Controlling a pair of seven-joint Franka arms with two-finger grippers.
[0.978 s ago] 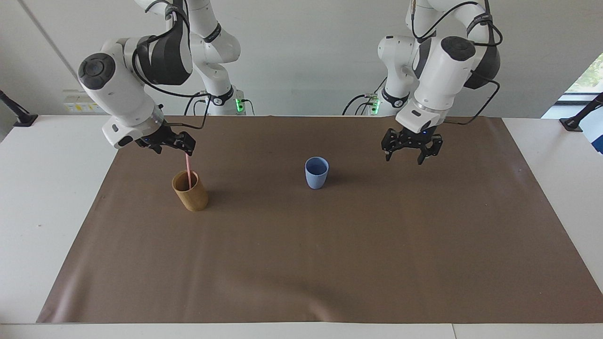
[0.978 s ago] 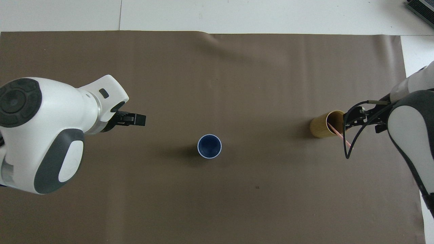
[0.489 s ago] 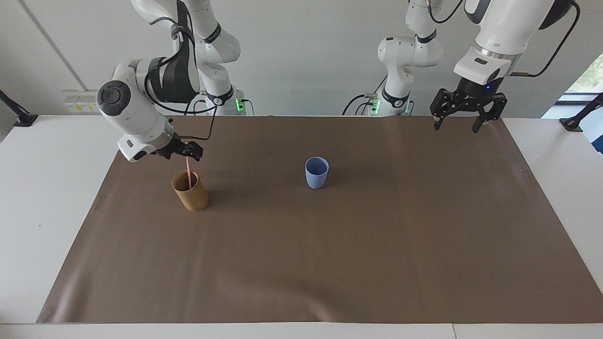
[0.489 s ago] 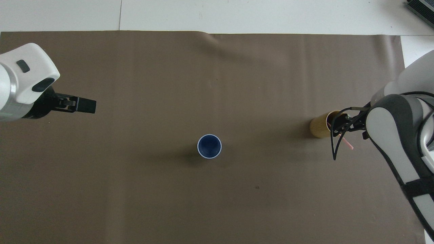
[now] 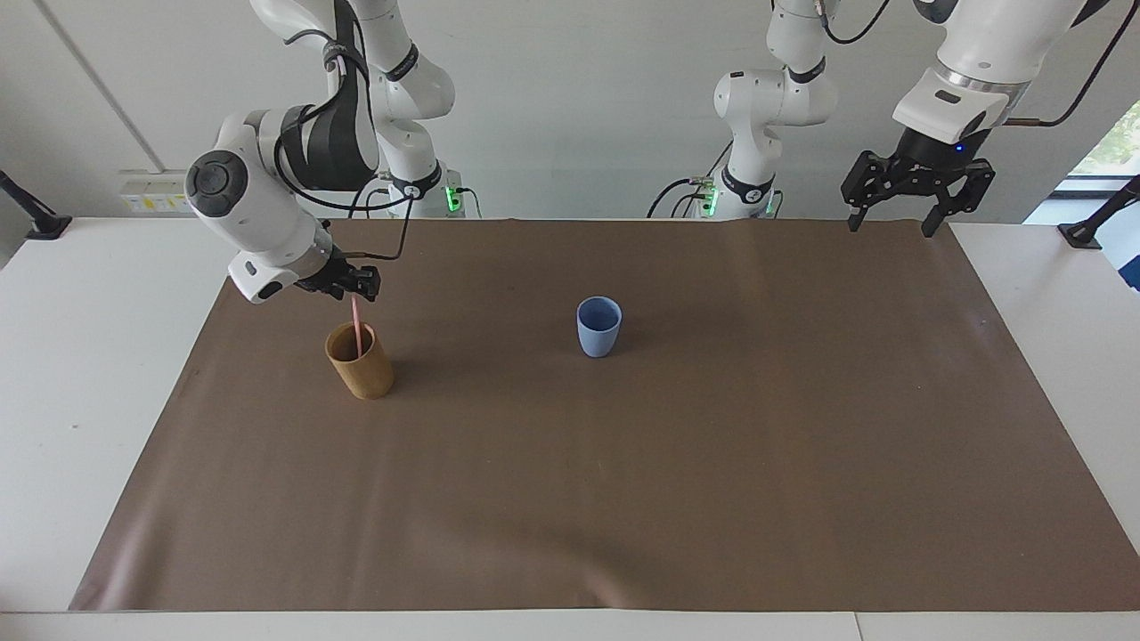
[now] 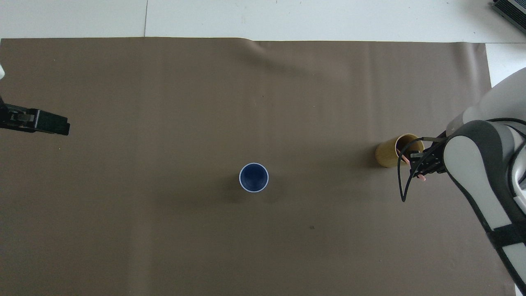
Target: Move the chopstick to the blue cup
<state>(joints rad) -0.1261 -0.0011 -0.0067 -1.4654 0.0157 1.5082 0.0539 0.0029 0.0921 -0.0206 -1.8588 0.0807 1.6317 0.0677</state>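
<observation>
The pink chopstick [image 5: 356, 322] stands leaning in the tan bamboo cup [image 5: 362, 363] toward the right arm's end of the table. My right gripper [image 5: 357, 291] is shut on the chopstick's upper end, just above the cup's rim. From overhead, the chopstick [image 6: 405, 158] shows at the bamboo cup's [image 6: 388, 154] mouth, partly under my right gripper [image 6: 420, 165]. The blue cup [image 5: 598, 327] stands upright and empty mid-mat, its dark inside showing from overhead [image 6: 254, 177]. My left gripper [image 5: 892, 223] hangs open, raised over the mat's corner by its own base, and shows at the overhead view's edge [image 6: 45, 122].
A brown mat [image 5: 623, 490] covers most of the white table [image 5: 80, 374]. Only the two cups stand on the mat. Black clamp mounts [image 5: 31, 218] sit at the table's corners near the robots.
My right gripper has closed on the chopstick's top. The left arm has lifted and swung away from the blue cup toward its own end of the table.
</observation>
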